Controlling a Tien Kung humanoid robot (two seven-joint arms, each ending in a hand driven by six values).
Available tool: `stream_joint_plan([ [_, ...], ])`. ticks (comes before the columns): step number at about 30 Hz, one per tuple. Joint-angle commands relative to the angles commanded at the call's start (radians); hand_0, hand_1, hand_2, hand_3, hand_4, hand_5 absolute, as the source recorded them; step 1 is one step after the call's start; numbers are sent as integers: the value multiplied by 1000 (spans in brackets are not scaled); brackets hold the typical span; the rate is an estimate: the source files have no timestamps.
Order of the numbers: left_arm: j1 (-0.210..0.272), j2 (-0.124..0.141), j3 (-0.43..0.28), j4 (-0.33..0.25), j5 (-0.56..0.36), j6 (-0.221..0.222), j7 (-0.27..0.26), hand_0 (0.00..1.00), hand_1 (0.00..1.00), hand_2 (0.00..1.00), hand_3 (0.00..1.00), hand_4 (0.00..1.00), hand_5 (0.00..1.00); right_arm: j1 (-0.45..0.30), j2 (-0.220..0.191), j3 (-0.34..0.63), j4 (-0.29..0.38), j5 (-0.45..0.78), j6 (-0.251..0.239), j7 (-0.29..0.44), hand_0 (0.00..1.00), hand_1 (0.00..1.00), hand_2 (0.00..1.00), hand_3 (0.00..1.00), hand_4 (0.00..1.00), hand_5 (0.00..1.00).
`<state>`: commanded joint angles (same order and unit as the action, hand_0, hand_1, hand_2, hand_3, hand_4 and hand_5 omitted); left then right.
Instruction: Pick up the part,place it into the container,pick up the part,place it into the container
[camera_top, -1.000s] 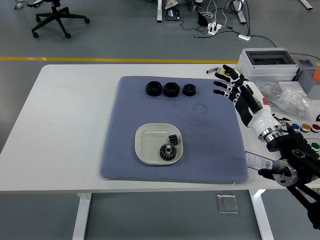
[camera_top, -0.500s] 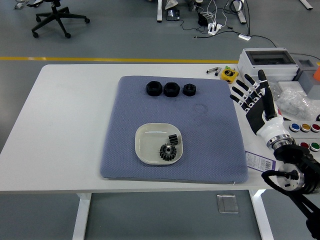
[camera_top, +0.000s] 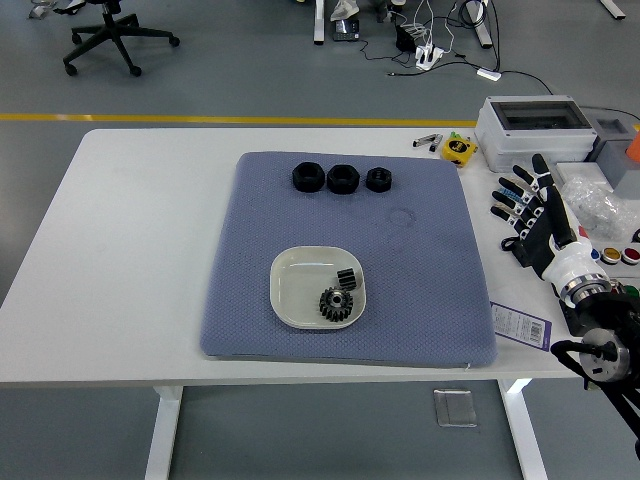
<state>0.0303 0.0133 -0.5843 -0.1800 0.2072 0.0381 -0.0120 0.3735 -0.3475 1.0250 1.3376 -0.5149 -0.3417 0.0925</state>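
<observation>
A white square dish sits on the blue mat near its front. In it lie a black bevel gear and a small black part. Three black nut-like parts stand in a row at the mat's far edge. My right hand is off the mat, over the white table at the right, with its fingers spread and holding nothing. My left arm is out of view.
A grey box and a yellow tape measure sit at the back right. Coloured buttons and plastic bags lie at the right edge. A label card lies beside the mat.
My right hand has pulled back from the mat's far right corner, moving right and toward me, off the mat. The parts and the dish have not moved.
</observation>
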Motion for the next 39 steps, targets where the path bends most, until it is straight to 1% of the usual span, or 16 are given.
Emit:
stream_joint_plan([
  [7, 0, 0, 2, 0, -1, 0, 1, 862, 834, 861, 622, 564, 783, -9, 5, 17, -3, 8, -4, 7, 852, 821, 843, 875, 998, 892],
  [18, 2, 0, -3, 0, 5, 1, 4, 862, 833, 861, 622, 564, 783, -17, 3, 30, -7, -64, -2, -11, 853, 820, 839, 857, 998, 895],
  [24, 5, 0, 9, 0, -8, 3, 3, 861, 834, 862, 622, 564, 783, -22, 3, 30, -10, -67, 0, -15, 853, 821, 838, 847, 998, 898],
  [39, 11, 4, 18, 0, -10, 4, 4, 861, 834, 861, 621, 563, 784, -29, 1, 40, -7, -90, -1, -27, 867, 822, 836, 844, 998, 906],
])
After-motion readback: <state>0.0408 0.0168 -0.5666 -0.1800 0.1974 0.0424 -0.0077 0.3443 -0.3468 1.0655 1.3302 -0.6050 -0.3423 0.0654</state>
